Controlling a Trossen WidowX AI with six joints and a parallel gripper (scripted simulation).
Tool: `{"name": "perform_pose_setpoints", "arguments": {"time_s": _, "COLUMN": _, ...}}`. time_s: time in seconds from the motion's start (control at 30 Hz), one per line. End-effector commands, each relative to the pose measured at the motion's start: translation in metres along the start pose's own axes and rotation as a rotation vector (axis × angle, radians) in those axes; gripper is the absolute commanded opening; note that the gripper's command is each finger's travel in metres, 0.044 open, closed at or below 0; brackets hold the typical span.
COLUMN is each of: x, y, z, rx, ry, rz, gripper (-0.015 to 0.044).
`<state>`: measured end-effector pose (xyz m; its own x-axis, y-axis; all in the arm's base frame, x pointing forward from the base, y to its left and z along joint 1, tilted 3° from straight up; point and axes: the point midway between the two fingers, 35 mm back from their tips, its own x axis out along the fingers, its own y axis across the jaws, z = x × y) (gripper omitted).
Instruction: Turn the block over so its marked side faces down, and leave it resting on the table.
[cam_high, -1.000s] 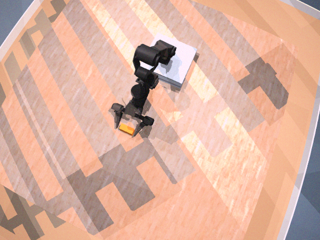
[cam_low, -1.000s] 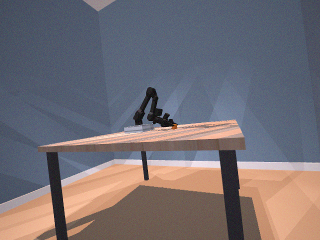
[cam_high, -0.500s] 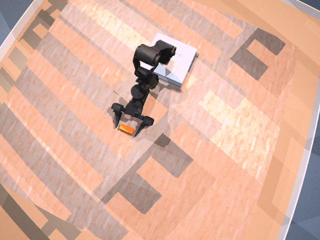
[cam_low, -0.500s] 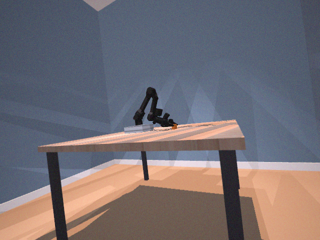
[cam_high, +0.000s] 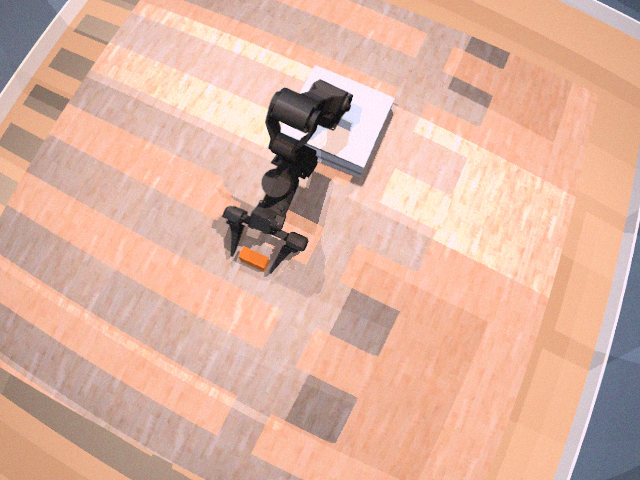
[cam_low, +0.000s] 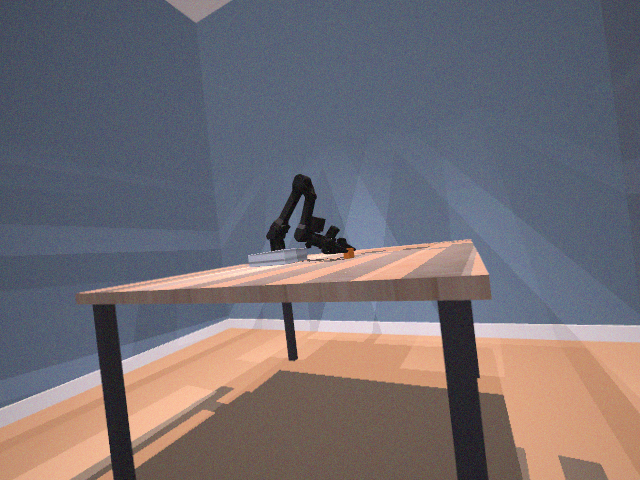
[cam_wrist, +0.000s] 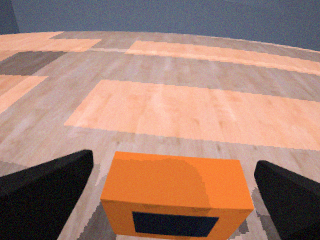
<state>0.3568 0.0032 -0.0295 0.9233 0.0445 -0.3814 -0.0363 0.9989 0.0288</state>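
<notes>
An orange block (cam_high: 253, 257) (cam_low: 349, 253) (cam_wrist: 176, 191) rests on the wooden table (cam_high: 439, 310) (cam_low: 361, 279). In the wrist view its dark blue marked side (cam_wrist: 175, 224) faces toward the camera, on the side of the block, not up. My gripper (cam_high: 250, 264) (cam_wrist: 174, 163) is open wide and low over the table, with one black finger on each side of the block. There is a gap between each finger and the block, so nothing is held.
A flat white-grey base plate (cam_high: 356, 129) (cam_low: 276, 256) lies behind the arm, where the arm is mounted. The table edges (cam_high: 610, 310) run along the right and top left of the overhead view.
</notes>
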Motion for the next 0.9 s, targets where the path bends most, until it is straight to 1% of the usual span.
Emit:
{"name": "perform_pose_setpoints", "arguments": {"time_s": 0.0, "x": 0.000, "y": 0.001, "z": 0.000, "rx": 0.003, "ry": -0.002, "rz": 0.005, "gripper": 0.0440}}
{"name": "perform_pose_setpoints", "arguments": {"time_s": 0.07, "x": 0.003, "y": 0.000, "z": 0.001, "rx": 0.003, "ry": 0.020, "rz": 0.005, "gripper": 0.0440}}
{"name": "perform_pose_setpoints", "arguments": {"time_s": 0.27, "x": 0.012, "y": -0.001, "z": 0.015, "rx": 0.001, "ry": 0.213, "rz": 0.003, "gripper": 0.0440}}
{"name": "perform_pose_setpoints", "arguments": {"time_s": 0.4, "x": 0.000, "y": -0.001, "z": 0.031, "rx": 0.001, "ry": 0.347, "rz": 0.003, "gripper": 0.0440}}
{"name": "perform_pose_setpoints", "arguments": {"time_s": 0.5, "x": -0.019, "y": -0.001, "z": 0.045, "rx": 0.002, "ry": 0.448, "rz": 0.005, "gripper": 0.0440}}
{"name": "perform_pose_setpoints", "arguments": {"time_s": 0.57, "x": -0.030, "y": 0.000, "z": 0.059, "rx": 0.000, "ry": 0.472, "rz": 0.005, "gripper": 0.0440}}
{"name": "perform_pose_setpoints", "arguments": {"time_s": 0.63, "x": -0.041, "y": 0.001, "z": 0.056, "rx": 0.002, "ry": 0.529, "rz": 0.006, "gripper": 0.0440}}
{"name": "perform_pose_setpoints", "arguments": {"time_s": 0.87, "x": -0.043, "y": 0.001, "z": 0.056, "rx": 0.002, "ry": 0.533, "rz": 0.007, "gripper": 0.0440}}
